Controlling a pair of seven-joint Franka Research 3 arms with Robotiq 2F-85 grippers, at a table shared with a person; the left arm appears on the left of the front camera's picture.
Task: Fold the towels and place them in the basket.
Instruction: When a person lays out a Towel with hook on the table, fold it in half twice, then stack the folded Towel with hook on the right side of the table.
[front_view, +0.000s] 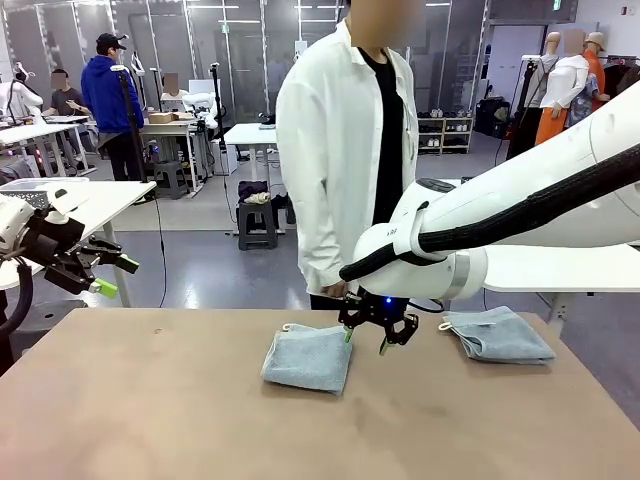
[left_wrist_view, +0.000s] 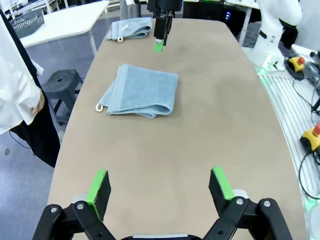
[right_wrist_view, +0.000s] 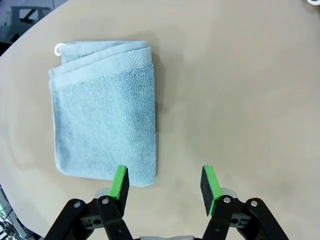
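Folded towel (right_wrist_view: 102, 112) beside right claw (right_wrist_view: 162, 185)

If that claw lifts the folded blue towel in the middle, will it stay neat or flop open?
Probably flop: the folded towel is soft terry in loose layers, so whatever hangs outside the grip would likely droop. It looks light. Its edge lies beside the open right gripper, so one pinch may miss some layers.

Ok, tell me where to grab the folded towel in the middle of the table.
Probably the folded towel at its thick folded edge, coming straight down from above: it lies flat, and the open right gripper already hangs beside that edge.
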